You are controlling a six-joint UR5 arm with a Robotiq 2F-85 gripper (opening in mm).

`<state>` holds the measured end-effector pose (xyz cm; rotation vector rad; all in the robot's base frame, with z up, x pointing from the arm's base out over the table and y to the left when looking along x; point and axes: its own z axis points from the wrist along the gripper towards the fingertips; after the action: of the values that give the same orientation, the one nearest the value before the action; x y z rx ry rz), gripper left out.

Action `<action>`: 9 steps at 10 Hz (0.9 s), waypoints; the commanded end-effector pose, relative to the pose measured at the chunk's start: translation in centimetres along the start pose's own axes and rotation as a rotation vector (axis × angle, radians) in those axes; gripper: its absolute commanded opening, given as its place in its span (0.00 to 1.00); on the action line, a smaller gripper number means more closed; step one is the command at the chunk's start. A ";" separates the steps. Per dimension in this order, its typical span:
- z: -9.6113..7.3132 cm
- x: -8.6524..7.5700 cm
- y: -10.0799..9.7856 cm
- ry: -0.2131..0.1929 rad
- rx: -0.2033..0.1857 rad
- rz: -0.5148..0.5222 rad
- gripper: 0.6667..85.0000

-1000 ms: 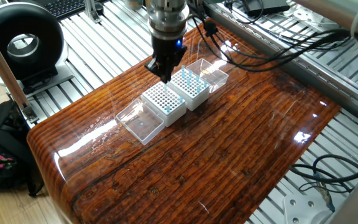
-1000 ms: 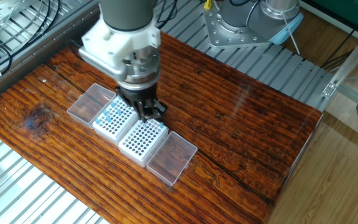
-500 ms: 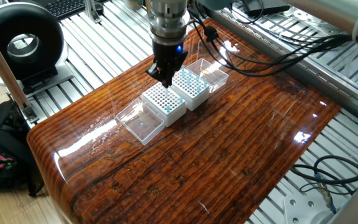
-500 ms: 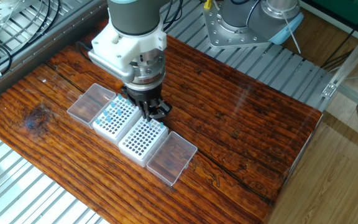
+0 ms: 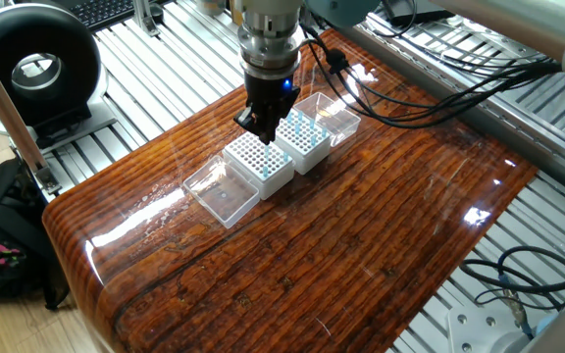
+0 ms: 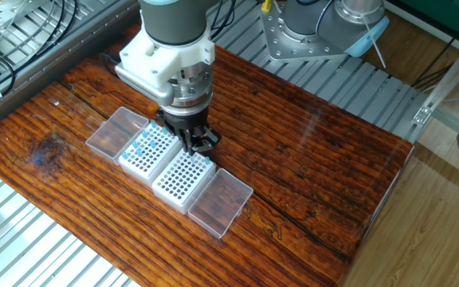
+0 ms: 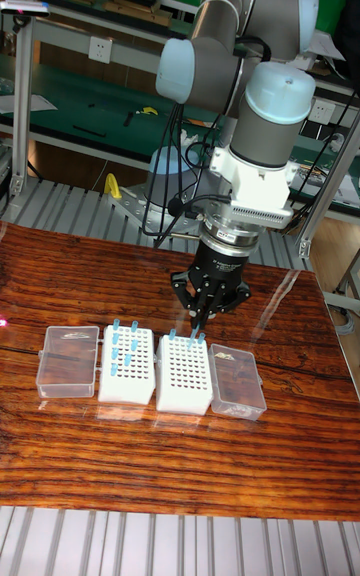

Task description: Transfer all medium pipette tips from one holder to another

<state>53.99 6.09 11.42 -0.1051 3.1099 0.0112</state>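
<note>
Two holders [image 7: 127,368] [image 7: 184,377] touching side by side, lids [image 7: 67,360] [image 7: 237,381] outside, tool [image 7: 208,314] above.

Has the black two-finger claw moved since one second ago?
Yes. In the first fixed view the black claw has shifted a little to the right, toward the white grid holder carrying light-blue tips, which has stayed in place.

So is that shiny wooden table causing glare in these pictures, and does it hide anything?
One fixed view: bright white glare streaks on the table, clear of the holders. The other fixed view: only faint sheen. Tall fixed view: a pale reflection right of the gripper; the tiny pipette tips look soft.
</note>
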 end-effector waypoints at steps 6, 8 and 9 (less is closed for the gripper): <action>0.5 -0.4 0.2 -0.015 -0.013 -0.020 0.18; 0.6 -0.5 0.2 -0.018 -0.016 -0.023 0.19; 0.6 -0.5 0.2 -0.018 -0.016 -0.023 0.19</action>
<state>54.33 6.12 10.88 -0.1411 3.0963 0.0149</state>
